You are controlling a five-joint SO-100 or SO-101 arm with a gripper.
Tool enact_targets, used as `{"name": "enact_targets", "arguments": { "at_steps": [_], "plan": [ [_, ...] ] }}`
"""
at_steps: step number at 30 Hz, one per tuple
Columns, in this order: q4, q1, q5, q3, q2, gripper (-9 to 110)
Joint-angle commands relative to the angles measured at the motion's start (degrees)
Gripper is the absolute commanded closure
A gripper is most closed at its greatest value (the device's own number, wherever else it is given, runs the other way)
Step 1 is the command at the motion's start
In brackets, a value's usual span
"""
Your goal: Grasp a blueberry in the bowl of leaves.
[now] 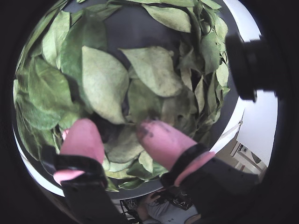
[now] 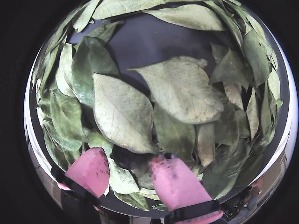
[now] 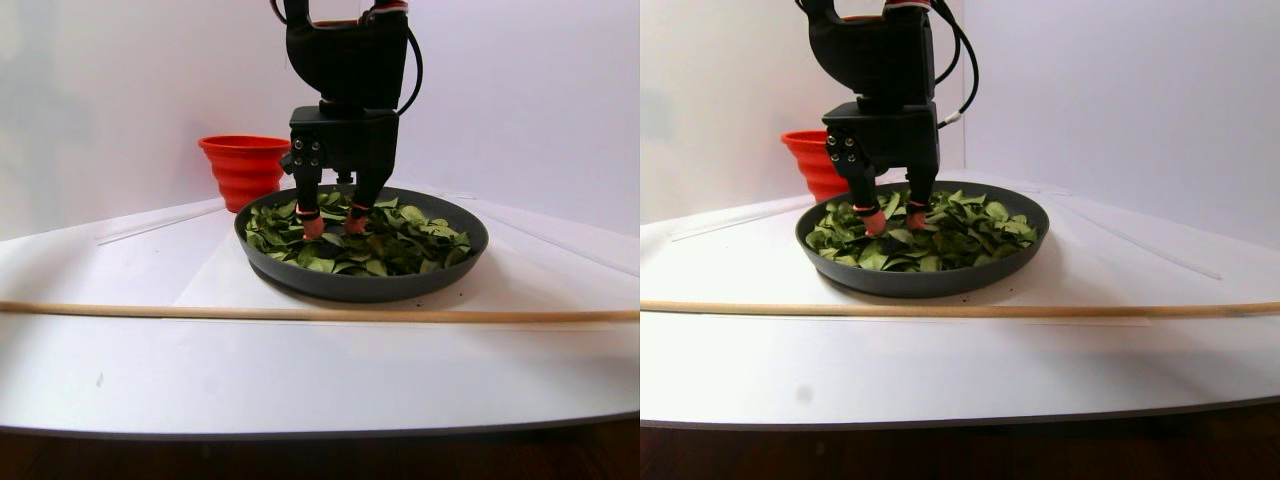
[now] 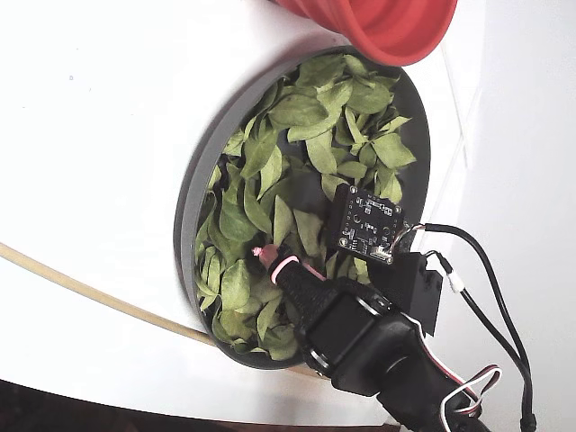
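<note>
The bowl of leaves (image 3: 360, 285) is a wide dark grey dish full of green leaves; its rim also shows in the fixed view (image 4: 187, 225). My gripper (image 2: 130, 156) is only slightly open, its pink fingertips (image 2: 88, 170) down among the leaves near the dish's edge. A small dark round shape, which looks like the blueberry (image 2: 127, 161), lies between the fingertips, partly under a large leaf. In a wrist view (image 1: 113, 125) the gap between the fingers shows only a dark patch. The jaws are apart and hold nothing.
A red-orange bowl (image 3: 243, 165) stands behind the dish, also in the fixed view (image 4: 387, 22). A thin wooden stick (image 3: 300, 313) lies across the white table in front of the dish. A small camera board (image 4: 364, 225) rides on the gripper.
</note>
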Motion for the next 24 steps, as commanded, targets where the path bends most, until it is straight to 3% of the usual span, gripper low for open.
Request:
{"name": "enact_targets", "arguments": {
  "at_steps": [1, 24],
  "plan": [
    [-0.6, -0.3, 0.3, -1.4, 0.4, 84],
    [-2.5, -1.1, 1.6, -3.1, -3.7, 84]
  ]
}}
